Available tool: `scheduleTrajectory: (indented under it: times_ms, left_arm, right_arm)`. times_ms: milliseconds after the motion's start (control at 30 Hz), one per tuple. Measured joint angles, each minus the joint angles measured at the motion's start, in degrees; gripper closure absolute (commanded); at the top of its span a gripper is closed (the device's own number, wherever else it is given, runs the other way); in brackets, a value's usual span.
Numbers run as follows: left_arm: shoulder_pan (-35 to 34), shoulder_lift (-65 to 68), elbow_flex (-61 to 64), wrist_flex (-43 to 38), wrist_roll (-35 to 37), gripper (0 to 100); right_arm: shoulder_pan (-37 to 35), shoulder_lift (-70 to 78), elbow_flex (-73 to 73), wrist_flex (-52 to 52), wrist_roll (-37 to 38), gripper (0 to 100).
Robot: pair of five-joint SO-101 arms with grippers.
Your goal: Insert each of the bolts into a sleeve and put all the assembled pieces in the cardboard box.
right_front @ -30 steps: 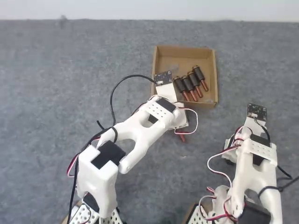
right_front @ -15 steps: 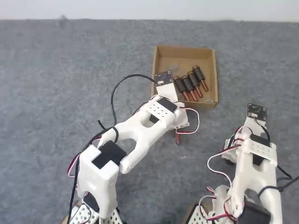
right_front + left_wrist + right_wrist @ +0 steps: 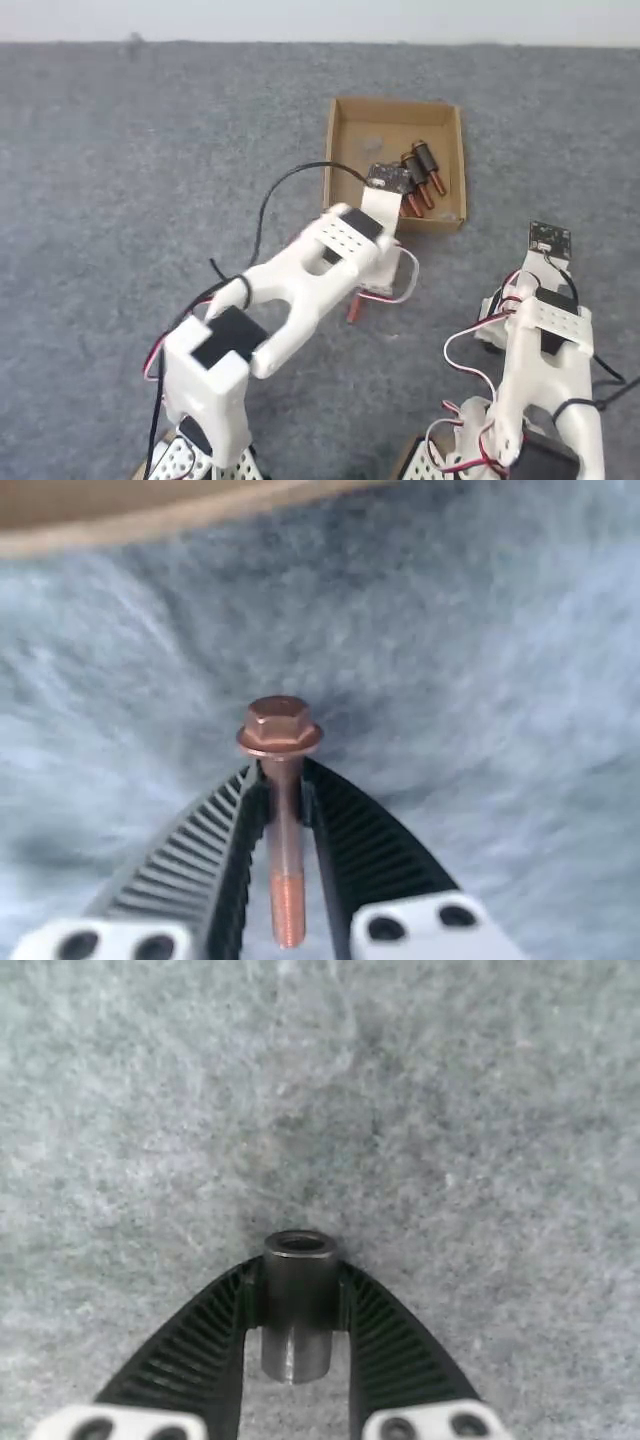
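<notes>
High view, box (image 3: pixel 331 160): brown cardboard with an open top. It sits on the grey table (image 3: pixel 120 180) toward the far edge, right of the middle.
High view, pieces (image 3: pixel 424 162): dark and copper, lying side by side in the box's near right part. Some are hidden under the left arm's wrist.
High view, left arm (image 3: pixel 300 285): white, stretched from the table's near edge toward the box, with its wrist over the box's near wall.
High view, bolt (image 3: pixel 355 308): copper, pokes out from beneath the left arm, over the table just outside the box's near wall.
High view, right arm (image 3: pixel 545 340): folded at the table's near right corner, well apart from the box.
Left wrist view, left gripper (image 3: pixel 280 770): jaws narrow, pinching the bolt (image 3: pixel 283 825) by the shank just under its hex head. The threaded end points back toward the wrist.
Left wrist view, box (image 3: pixel 150 505): a strip of cardboard wall lies beyond the bolt's head.
Right wrist view, right gripper (image 3: pixel 298 1282): jaws narrow, clamped around the sleeve (image 3: pixel 298 1310).
Right wrist view, sleeve: dark, with its open end just past the fingertips and the grey table (image 3: pixel 480 1110) beyond it.
</notes>
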Motion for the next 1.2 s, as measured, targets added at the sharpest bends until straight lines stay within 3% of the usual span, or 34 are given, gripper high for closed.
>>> scheduleTrajectory:
  times_ms: [133, 467, 833, 1033, 1200]
  left_arm:
    - [-5.54, -3.16, 2.02, 0.09, -7.3, 99]
    - [-16.62, -14.59, 12.66, -2.9, -14.33, 99]
    - [-31.03, -29.8, 36.31, -30.86, -14.51, 99]
    - [-31.3, -32.09, 38.95, -34.55, -14.51, 99]
    - [-31.82, -32.09, 38.95, -34.73, -14.51, 99]
  right_arm:
    - [0.0, -0.79, 0.7, -0.18, 0.0, 99.3]
    - [0.0, -1.32, 0.97, -5.54, 0.0, 99.3]
    - [0.0, -1.32, 1.05, -35.43, 0.0, 99.3]
    - [-0.26, -1.32, 1.05, -56.62, 0.0, 99.3]
    - [-5.27, 0.97, 1.05, -68.4, -0.26, 99.2]
